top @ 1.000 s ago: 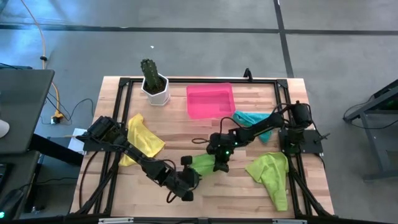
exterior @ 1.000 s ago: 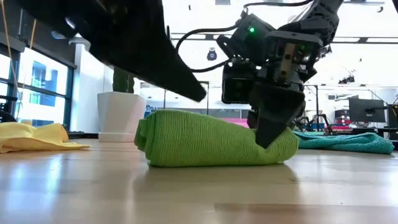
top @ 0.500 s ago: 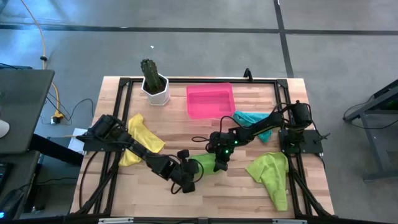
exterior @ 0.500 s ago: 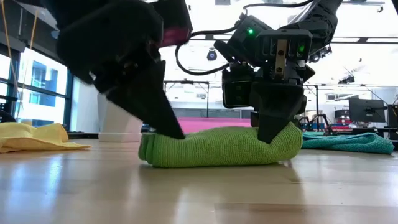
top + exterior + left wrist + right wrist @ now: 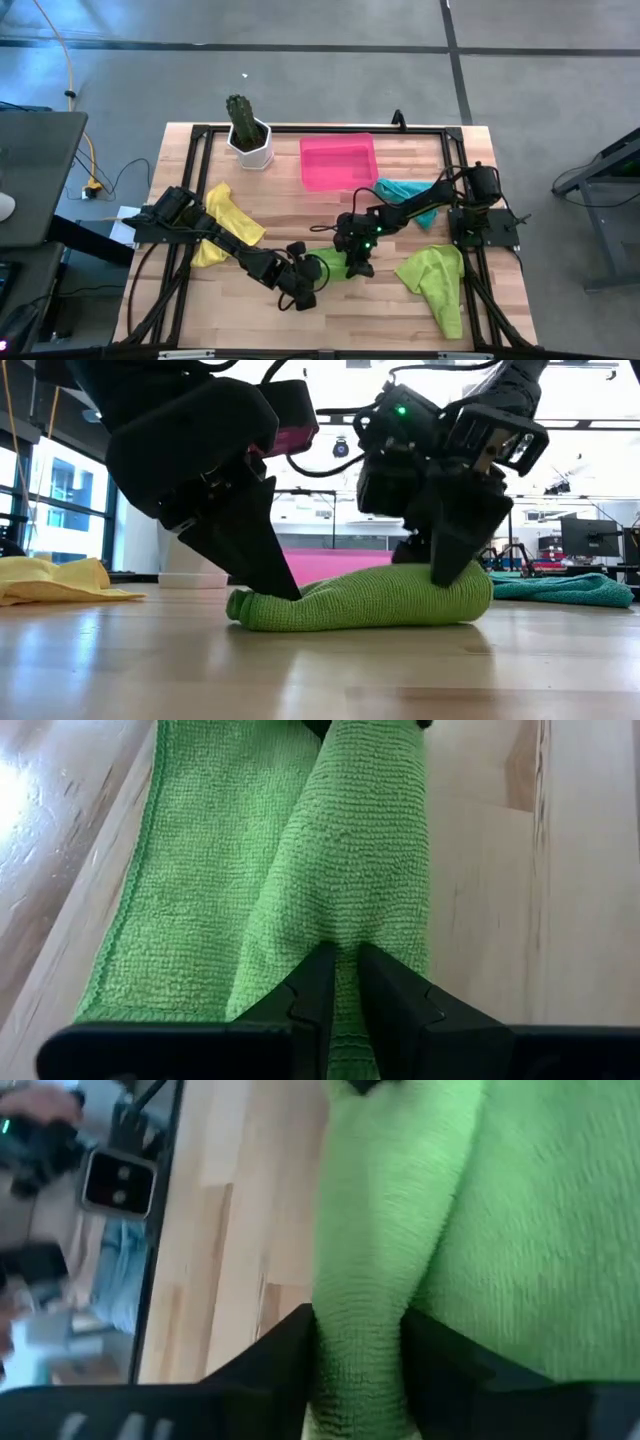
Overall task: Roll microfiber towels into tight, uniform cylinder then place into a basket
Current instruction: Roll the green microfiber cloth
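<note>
A lime green microfiber towel [image 5: 330, 264], rolled into a low sausage [image 5: 365, 600], lies along the table's middle, nearer the front edge. My left gripper [image 5: 283, 590] stands at its left end, and my right gripper [image 5: 450, 572] at its right end, the left nearly shut on it, the right part open around it. A flat flap of the towel [image 5: 190, 890] spreads beside the roll. The pink basket [image 5: 338, 162] stands behind it at the far edge. Lying loose are a yellow towel [image 5: 225, 232] at the left, a teal towel [image 5: 405, 192] and another lime green towel [image 5: 437, 282] at the right. My left gripper pinches a ridge of cloth at the roll's left end [image 5: 340, 935] between its two nearly closed fingers [image 5: 312, 985]. It comes slanting down from the left. The roll lies on the table. My right gripper has the ridge at the roll's right end [image 5: 360, 1310] between its two fingers [image 5: 290, 1355]; the cloth fills the gap. It comes slanting down from above and dents the roll [image 5: 455, 582], which lies on the table.
A white pot with a cactus [image 5: 248, 138] stands at the far left, next to the basket. A black frame [image 5: 300, 129] runs round the table's edges. Bare wood lies in front of the roll toward the near edge.
My left gripper has come from near the front edge toward the roll, dropped and turned, and now sits on its left end. My right gripper has rolled about its wrist without moving away. The roll's left end has sunk from a tall bulge to a low one.
</note>
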Controlling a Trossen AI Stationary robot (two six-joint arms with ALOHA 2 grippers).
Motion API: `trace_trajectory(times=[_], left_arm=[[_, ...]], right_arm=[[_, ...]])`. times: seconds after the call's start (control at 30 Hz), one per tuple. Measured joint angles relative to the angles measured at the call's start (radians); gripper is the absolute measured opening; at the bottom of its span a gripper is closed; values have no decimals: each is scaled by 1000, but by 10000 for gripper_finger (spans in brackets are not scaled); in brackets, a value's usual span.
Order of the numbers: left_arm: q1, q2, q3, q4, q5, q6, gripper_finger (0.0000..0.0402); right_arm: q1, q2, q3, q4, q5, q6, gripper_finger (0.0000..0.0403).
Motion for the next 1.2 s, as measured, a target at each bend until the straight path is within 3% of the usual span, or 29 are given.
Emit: trace_trajectory(times=[0.27, 0.43, 0.63, 0.8, 1.0, 1.2], left_arm=[[0, 1, -1, -5, 25, -55, 46], [1, 2, -2, -4, 28, -68, 46], [1, 2, -2, 1, 34, -86, 46], [0, 3, -2, 8, 39, -86, 46], [0, 3, -3, 11, 39, -86, 46], [0, 2, -3, 16, 39, -86, 46]], right_arm=[[1, -52, 126, -252, 24, -319, 206], [8, -97, 212, -457, 75, -467, 221], [107, -142, 213, -476, 283, -549, 213], [240, -130, 212, -438, 576, -581, 197], [342, -110, 211, -374, 694, -555, 173], [365, -110, 211, -372, 864, -460, 147]])
